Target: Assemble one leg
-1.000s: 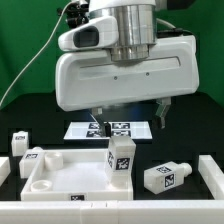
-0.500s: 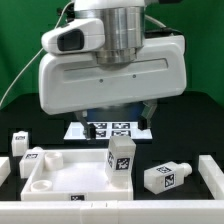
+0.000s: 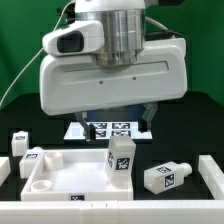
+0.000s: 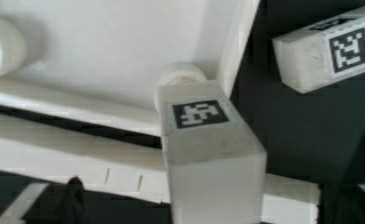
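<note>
A leg (image 3: 121, 158), a white squarish post with tag marks, stands upright in the white tray-shaped piece (image 3: 55, 178). In the wrist view the same leg (image 4: 209, 140) reaches to the picture's edge, in the line between my fingers. My gripper (image 3: 120, 118) hangs above and behind it, open and empty. One dark fingertip (image 4: 56, 200) shows well clear of the leg's side; the other shows clear of its other side. My gripper (image 4: 211, 208) touches nothing. A second leg (image 3: 165, 177) lies on its side at the exterior view's right and also shows in the wrist view (image 4: 332, 52).
A third tagged post (image 3: 20, 143) lies on its side at the exterior view's left. The marker board (image 3: 115, 129) lies behind the tray. White rails (image 3: 211, 178) border the table's front and sides. The arm's large white hand (image 3: 110, 70) fills the upper view.
The hand moved toward the exterior view's left between one second and half a second ago. Since then it has sunk slightly. The legs and tray stay put.
</note>
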Motion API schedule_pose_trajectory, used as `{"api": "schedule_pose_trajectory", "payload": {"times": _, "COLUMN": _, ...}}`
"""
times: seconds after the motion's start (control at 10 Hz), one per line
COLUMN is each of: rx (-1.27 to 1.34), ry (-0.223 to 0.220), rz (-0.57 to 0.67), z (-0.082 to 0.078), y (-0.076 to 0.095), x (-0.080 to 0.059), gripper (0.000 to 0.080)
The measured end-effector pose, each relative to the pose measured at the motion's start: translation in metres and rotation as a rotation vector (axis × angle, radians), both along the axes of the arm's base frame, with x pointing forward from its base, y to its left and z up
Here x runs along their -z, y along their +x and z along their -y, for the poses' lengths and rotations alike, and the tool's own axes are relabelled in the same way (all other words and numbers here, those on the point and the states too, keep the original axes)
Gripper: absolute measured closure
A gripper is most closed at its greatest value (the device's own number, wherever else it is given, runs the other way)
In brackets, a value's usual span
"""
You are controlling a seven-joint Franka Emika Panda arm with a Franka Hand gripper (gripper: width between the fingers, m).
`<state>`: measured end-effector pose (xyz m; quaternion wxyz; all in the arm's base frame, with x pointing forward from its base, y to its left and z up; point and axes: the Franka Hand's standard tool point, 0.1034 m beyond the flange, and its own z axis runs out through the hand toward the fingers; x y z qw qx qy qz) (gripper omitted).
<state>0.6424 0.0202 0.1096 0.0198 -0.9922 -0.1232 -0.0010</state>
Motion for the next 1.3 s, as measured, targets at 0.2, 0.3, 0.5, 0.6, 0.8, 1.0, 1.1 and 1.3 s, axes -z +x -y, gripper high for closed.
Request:
{"api": "schedule_pose_trajectory", "payload": {"times": 0.2, "rx": 0.013, "ry": 0.001, "rz": 0.003, "z": -0.003, "y": 0.000, "x": 0.006, "gripper": 0.0151}}
{"api": "schedule_pose_trajectory", "payload": {"times": 0.3, "rx": 0.014, "ry": 0.002, "rz": 0.010, "z": -0.002, "y": 0.002, "x": 0.011, "gripper": 0.0151}}
{"api": "schedule_pose_trajectory", "payload": {"times": 0.5, "rx": 0.008, "ry": 0.002, "rz": 0.010, "z": 0.001, "y": 0.002, "x": 0.015, "gripper": 0.0151}}
{"api": "schedule_pose_trajectory", "payload": {"times": 0.6, "rx": 0.007, "ry": 0.002, "rz": 0.010, "z": 0.001, "y": 0.002, "x": 0.015, "gripper": 0.0151}}
{"api": "schedule_pose_trajectory", "payload": {"times": 0.8, "rx": -0.028, "ry": 0.002, "rz": 0.014, "z": 0.001, "y": 0.002, "x": 0.014, "gripper": 0.0403}}
{"api": "schedule_pose_trajectory", "payload": {"times": 1.0, "rx": -0.029, "ry": 0.002, "rz": 0.014, "z": 0.001, "y": 0.002, "x": 0.014, "gripper": 0.0518}}
{"api": "schedule_pose_trajectory", "payload": {"times": 1.1, "rx": -0.029, "ry": 0.002, "rz": 0.014, "z": 0.001, "y": 0.002, "x": 0.014, "gripper": 0.0518}}
{"api": "schedule_pose_trajectory", "payload": {"times": 1.3, "rx": -0.005, "ry": 0.003, "rz": 0.013, "z": 0.001, "y": 0.002, "x": 0.014, "gripper": 0.0518}}
